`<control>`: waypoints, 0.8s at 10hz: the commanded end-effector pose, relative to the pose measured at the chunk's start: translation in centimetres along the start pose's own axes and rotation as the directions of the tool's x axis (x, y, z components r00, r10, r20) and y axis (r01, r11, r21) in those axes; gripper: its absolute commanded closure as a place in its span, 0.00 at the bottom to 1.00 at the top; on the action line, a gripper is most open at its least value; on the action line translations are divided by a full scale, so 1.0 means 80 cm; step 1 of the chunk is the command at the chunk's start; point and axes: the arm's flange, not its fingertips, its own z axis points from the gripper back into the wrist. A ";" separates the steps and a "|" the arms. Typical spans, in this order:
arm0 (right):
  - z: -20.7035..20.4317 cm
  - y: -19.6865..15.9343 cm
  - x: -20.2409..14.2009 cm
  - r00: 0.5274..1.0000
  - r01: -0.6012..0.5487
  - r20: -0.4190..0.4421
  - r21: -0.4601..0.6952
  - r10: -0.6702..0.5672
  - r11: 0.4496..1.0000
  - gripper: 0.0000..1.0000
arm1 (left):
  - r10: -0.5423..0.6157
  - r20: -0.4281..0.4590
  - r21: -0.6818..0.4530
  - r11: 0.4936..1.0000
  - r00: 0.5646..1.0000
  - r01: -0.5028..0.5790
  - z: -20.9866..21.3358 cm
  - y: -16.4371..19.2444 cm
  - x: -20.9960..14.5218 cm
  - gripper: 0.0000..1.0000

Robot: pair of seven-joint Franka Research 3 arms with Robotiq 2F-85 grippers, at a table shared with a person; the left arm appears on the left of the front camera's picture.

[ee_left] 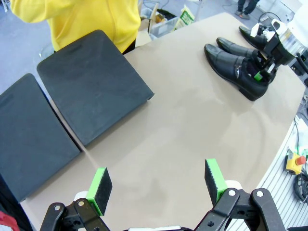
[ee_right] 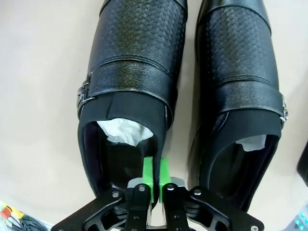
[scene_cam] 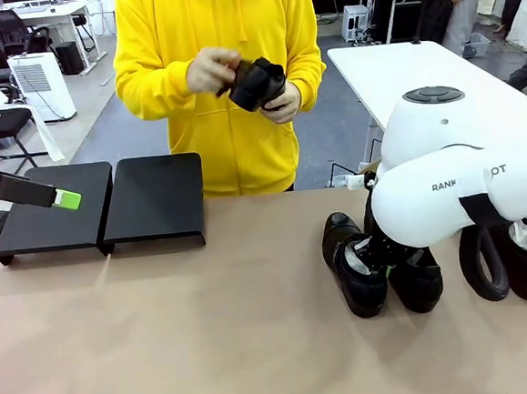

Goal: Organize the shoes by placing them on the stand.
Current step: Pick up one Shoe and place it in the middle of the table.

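Two shoes (scene_cam: 357, 285) part-hidden by right arm (scene_cam: 464, 195), right fingers (ee_right: 148, 173) clamping one; left fingers (ee_left: 102, 185) wide.

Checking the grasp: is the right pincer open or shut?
Shut: the right pincer clamps one wall of the shoe between its pads.

The left gripper (ee_left: 157, 185) is held wide open at nine o'clock, the right gripper (ee_right: 155, 174) pointed downward at four o'clock, pinched onto the wall of a shoe (ee_right: 130, 72).

behind the right gripper (ee_right: 155, 175) bulged a white, grey-lettered arm shell (scene_cam: 446, 196); its pads (ee_right: 148, 172) were green; the person's hoodie (scene_cam: 230, 117) was yellow.
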 end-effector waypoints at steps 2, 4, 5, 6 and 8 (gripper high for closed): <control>-0.003 0.007 0.010 1.000 0.026 0.005 -0.033 -0.026 0.999 1.00 | -0.012 0.005 -0.015 1.000 1.000 0.012 0.000 0.003 -0.001 0.00; 0.000 -0.001 0.001 1.000 0.000 -0.001 -0.006 0.000 1.000 1.00 | -0.012 0.005 -0.015 1.000 1.000 0.012 0.000 0.003 -0.001 0.00; 0.000 -0.001 0.001 1.000 0.000 -0.001 -0.006 0.000 1.000 1.00 | -0.012 0.005 -0.015 1.000 1.000 0.012 0.000 0.003 -0.001 0.00; 0.000 -0.001 0.001 1.000 0.000 -0.001 -0.006 0.000 1.000 1.00 | -0.012 0.005 -0.015 1.000 1.000 0.012 0.000 0.003 -0.001 0.00; 0.000 -0.001 0.001 1.000 0.000 -0.001 -0.006 0.000 1.000 1.00 | -0.012 0.005 -0.015 1.000 1.000 0.012 0.000 0.003 -0.001 0.00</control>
